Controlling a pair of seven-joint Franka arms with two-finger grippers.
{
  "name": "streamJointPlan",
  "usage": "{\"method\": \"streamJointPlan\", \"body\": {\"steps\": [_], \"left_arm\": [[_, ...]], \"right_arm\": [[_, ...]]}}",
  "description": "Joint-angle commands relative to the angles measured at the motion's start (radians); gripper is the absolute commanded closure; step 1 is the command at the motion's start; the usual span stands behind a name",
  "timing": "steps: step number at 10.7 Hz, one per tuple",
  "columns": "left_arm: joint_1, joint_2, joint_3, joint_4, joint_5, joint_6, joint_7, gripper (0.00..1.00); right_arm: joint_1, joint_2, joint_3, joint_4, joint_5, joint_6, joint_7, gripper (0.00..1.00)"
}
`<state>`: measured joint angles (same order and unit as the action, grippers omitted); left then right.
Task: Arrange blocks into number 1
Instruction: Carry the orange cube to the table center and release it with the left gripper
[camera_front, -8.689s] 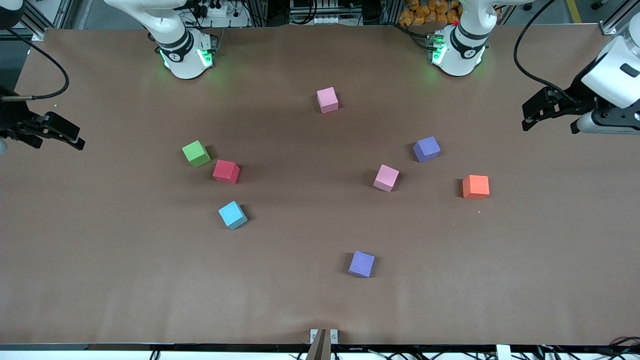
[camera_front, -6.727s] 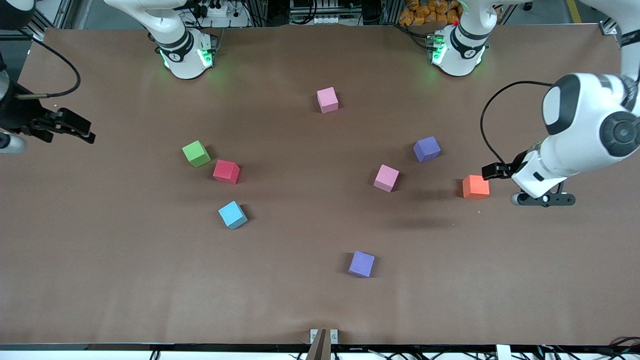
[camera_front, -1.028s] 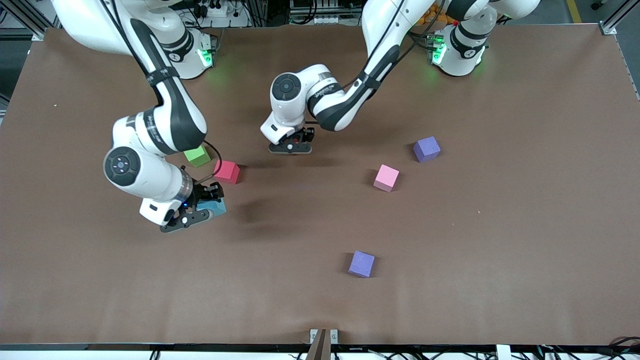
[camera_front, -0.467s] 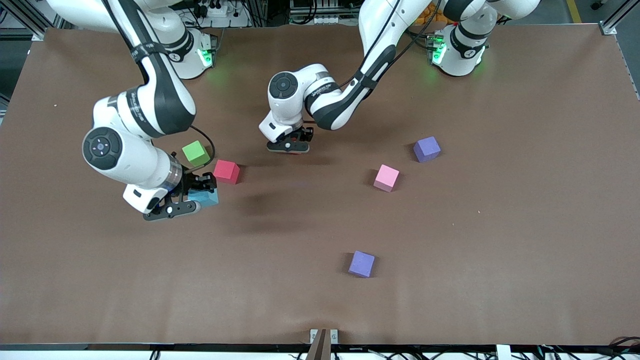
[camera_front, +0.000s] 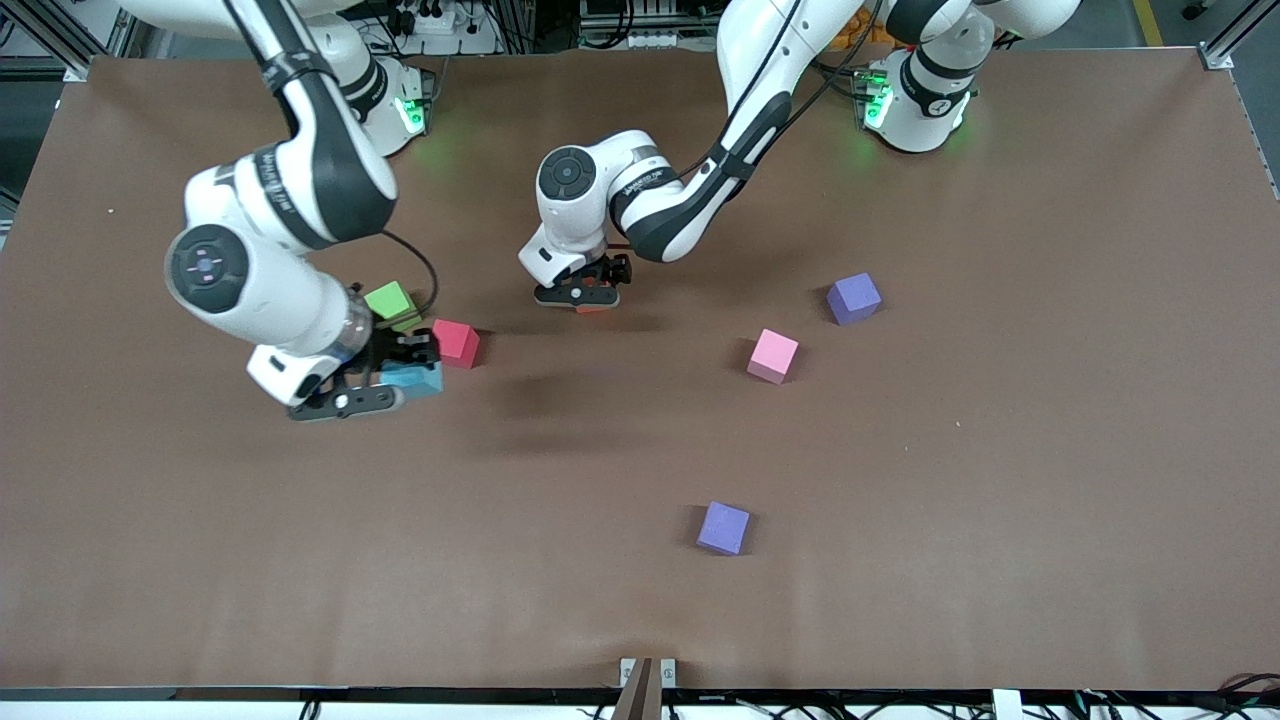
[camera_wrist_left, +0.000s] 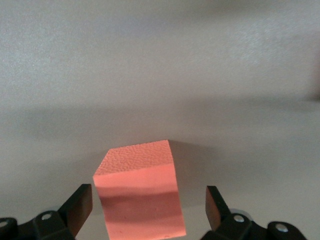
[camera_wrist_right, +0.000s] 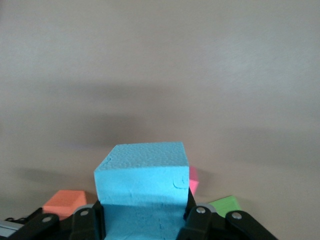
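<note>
My left gripper (camera_front: 590, 296) stands open low over the middle of the table. An orange block (camera_wrist_left: 140, 192) sits between its fingers (camera_wrist_left: 80, 207) with a gap on each side. My right gripper (camera_front: 395, 382) is shut on a light blue block (camera_front: 415, 378), which it holds well above the table beside the red block (camera_front: 458, 343). In the right wrist view the blue block (camera_wrist_right: 142, 172) fills the jaws. A pink block (camera_front: 773, 356) lies toward the left arm's end, nearer to the front camera than the orange one.
A green cube (camera_front: 390, 300) sits next to the red block, partly under my right arm. One purple cube (camera_front: 853, 298) lies beside the pink block. Another purple cube (camera_front: 723, 528) lies nearest the front camera.
My left gripper has opened and let go of the orange block. My right gripper has carried the blue block farther from the front camera, up beside the red block.
</note>
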<state>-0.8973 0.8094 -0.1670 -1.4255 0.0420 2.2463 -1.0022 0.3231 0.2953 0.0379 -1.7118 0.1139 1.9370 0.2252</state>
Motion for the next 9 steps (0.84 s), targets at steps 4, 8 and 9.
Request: {"method": "streamJointPlan", "body": {"steps": [4,8,9], "left_arm": [[-0.006,-0.131,0.004,-0.091,0.024,-0.099,-0.272,0.00],[-0.003,-0.318,-0.017,-0.402,-0.010,-0.097,-0.295,0.00],[-0.002,-0.334,-0.025,-0.439,-0.054,-0.097,-0.335,0.00]], "right_arm": [[0.066,-0.015,0.000,-0.046,-0.007,0.046,0.121,1.00],[0.067,-0.011,-0.001,-0.045,-0.007,0.050,0.152,1.00],[0.065,-0.011,-0.003,-0.045,-0.007,0.050,0.154,1.00]]}}
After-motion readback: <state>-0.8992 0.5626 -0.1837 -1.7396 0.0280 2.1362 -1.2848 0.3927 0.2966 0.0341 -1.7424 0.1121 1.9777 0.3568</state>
